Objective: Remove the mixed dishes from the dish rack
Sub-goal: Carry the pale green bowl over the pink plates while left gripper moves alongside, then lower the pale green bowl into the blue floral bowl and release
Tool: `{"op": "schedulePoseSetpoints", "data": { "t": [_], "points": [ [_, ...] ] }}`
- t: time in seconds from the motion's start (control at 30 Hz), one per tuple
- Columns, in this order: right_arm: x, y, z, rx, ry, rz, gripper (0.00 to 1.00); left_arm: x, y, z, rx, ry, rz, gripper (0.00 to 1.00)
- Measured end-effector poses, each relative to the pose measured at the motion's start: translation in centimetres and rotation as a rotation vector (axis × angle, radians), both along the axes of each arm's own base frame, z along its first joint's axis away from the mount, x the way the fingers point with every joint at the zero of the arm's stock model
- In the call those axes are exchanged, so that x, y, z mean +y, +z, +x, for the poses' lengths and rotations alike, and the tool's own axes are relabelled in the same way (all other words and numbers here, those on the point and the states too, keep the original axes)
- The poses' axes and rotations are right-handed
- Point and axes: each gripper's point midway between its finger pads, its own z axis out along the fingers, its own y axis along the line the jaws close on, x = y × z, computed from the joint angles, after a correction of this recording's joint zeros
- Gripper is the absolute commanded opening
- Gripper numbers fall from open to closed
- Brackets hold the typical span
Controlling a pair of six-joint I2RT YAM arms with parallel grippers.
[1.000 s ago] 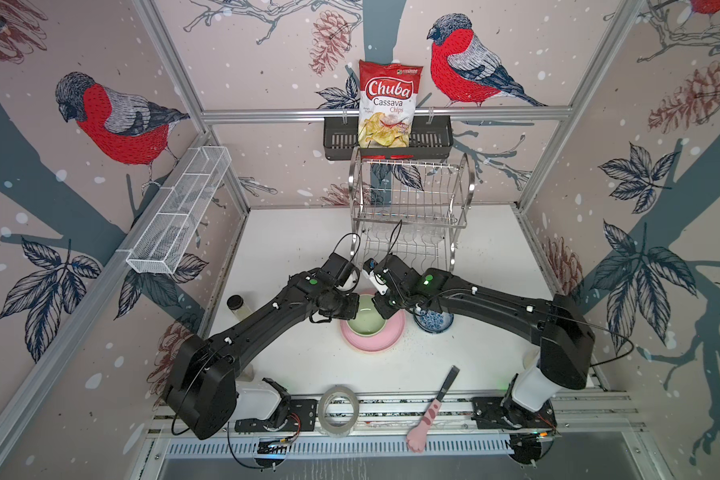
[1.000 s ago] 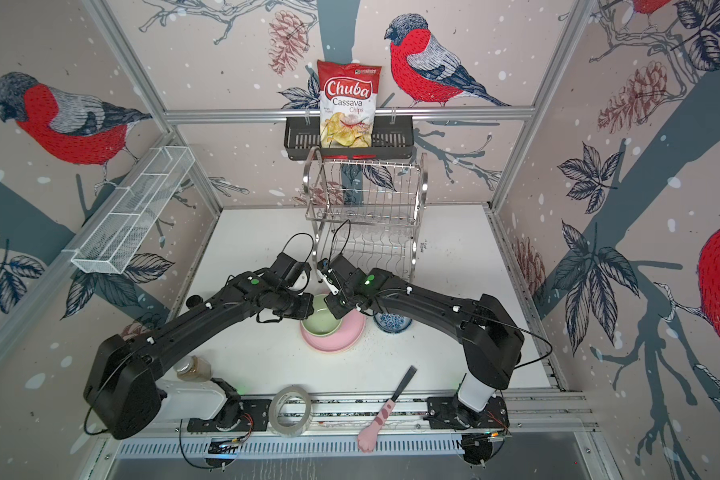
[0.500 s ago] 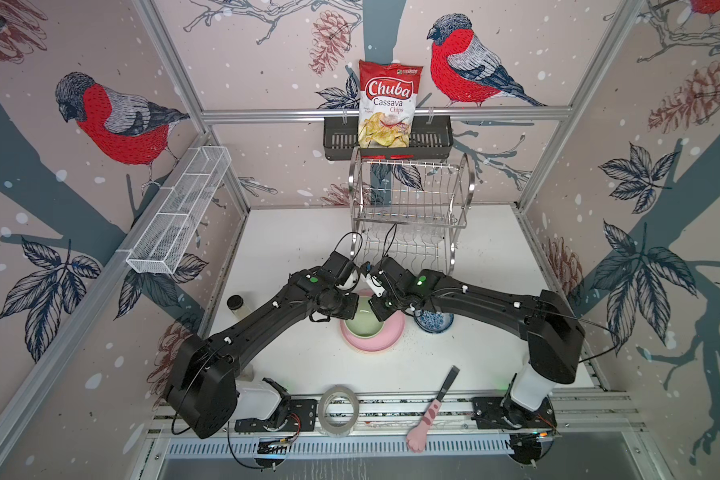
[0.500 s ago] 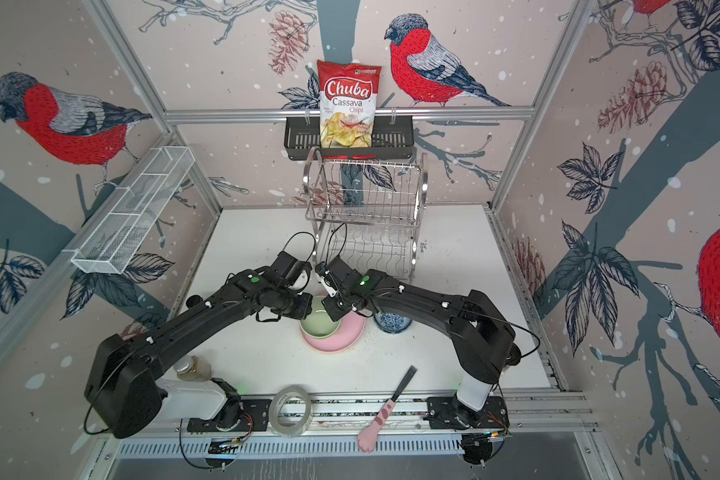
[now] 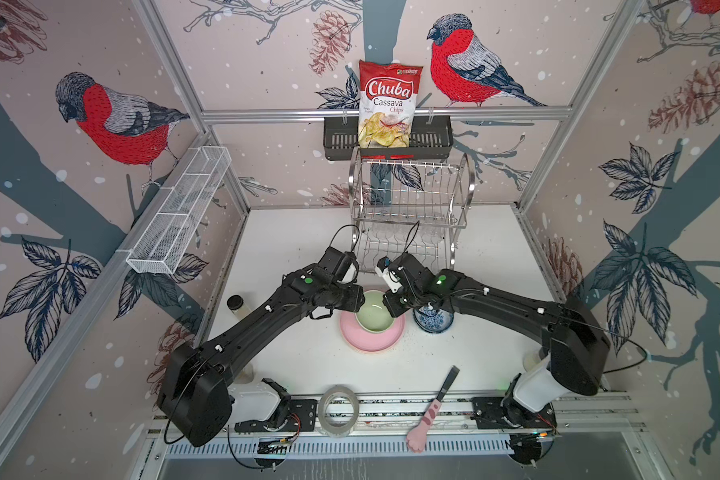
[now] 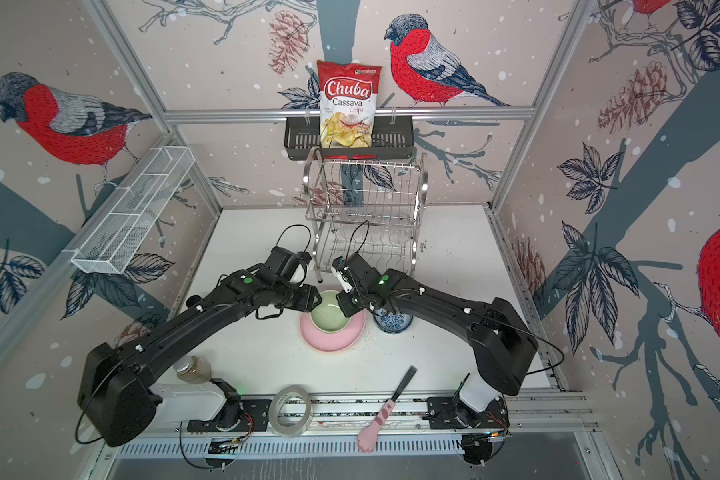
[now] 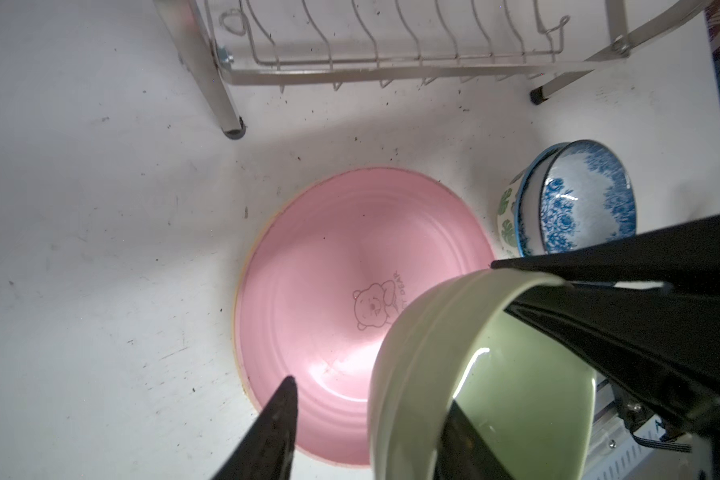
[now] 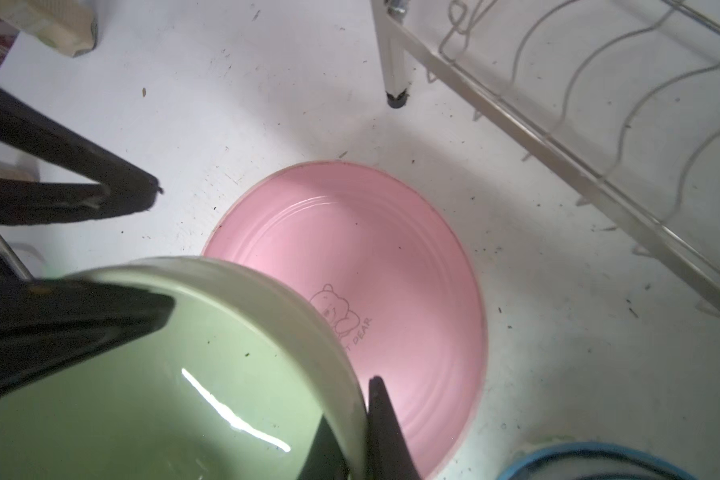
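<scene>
Now left claw (image 7: 371,392) gapes at nine o'clock on the pale green bowl (image 5: 374,318); right claw (image 8: 350,415) clamps its three o'clock rim. Clear left before carrying it away.

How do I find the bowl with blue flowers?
Look for the shiny steel dish rack at the back of the white table. In front of it lies a pink plate, and just to its right, in a top view, sits the blue-flowered bowl. Unlike the plain pale green bowl nearby, it has blue flowers inside and nests in a leaf-print bowl.
</scene>
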Motion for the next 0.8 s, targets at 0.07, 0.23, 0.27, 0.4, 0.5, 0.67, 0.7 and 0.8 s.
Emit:
{"op": "schedulePoseSetpoints", "data": {
  "t": [0.07, 0.23, 0.27, 0.4, 0.5, 0.67, 0.7, 0.8],
  "points": [
    [-1.0, 0.7, 0.3, -0.008, -0.036, 0.025, 0.00, -0.2, 1.5, 0.1, -0.043, 0.002, -0.040, 0.56],
    [-7.1, 0.8, 1.6, -0.015, -0.181, -0.021, 0.00, 1.4, 4.3, 1.3, -0.200, 0.089, -0.070, 0.61],
    [-8.7, 0.5, 2.0, -0.011, -0.227, -0.041, 0.00, 1.7, 4.3, 1.3, -0.204, 0.105, -0.066, 0.61],
    [-14.7, -0.6, 2.9, 0.024, -0.406, -0.087, 0.00, 2.7, 3.8, 1.5, -0.206, 0.137, -0.051, 0.61],
    [-17.7, -1.1, 2.8, 0.042, -0.496, -0.094, 0.00, 3.2, 3.5, 1.8, -0.205, 0.159, -0.041, 0.61],
    [-19.8, -1.7, 2.8, 0.062, -0.559, -0.088, 0.00, 3.6, 3.2, 2.1, -0.200, 0.173, -0.037, 0.61],
    [-19.8, -1.9, 2.7, 0.070, -0.556, -0.086, 0.00, 3.7, 3.2, 2.1, -0.199, 0.175, -0.039, 0.61],
    [-19.4, -2.3, 2.3, 0.096, -0.538, -0.074, 0.00, 3.7, 3.3, 2.2, -0.199, 0.177, -0.046, 0.62]
  ]
}}
